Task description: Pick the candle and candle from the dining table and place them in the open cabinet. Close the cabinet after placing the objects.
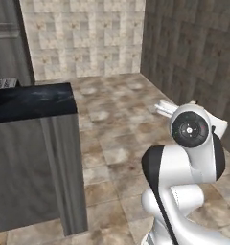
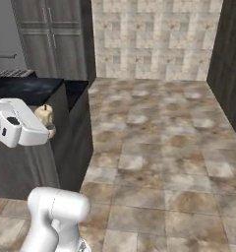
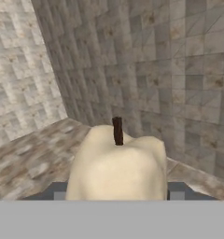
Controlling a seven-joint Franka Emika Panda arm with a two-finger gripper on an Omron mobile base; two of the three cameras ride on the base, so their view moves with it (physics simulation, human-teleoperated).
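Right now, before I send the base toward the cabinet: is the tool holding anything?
Tool: closed on the candle, which sits between its fingertips, lifted off the dining table.

The light is even and soft in all three views, with no clear source and no hard shadows on the floor (image 2: 159,162). The right wall (image 1: 198,57) looks dark and the back wall (image 2: 149,39) is brighter. The black top of the dining table (image 1: 33,100) shows faint pale reflections, but no strong glare. The pictures are low in resolution, with soft, blocky textures. In the hand view the candle (image 3: 116,170) is very close and looks smooth and a little blurred, evenly lit.
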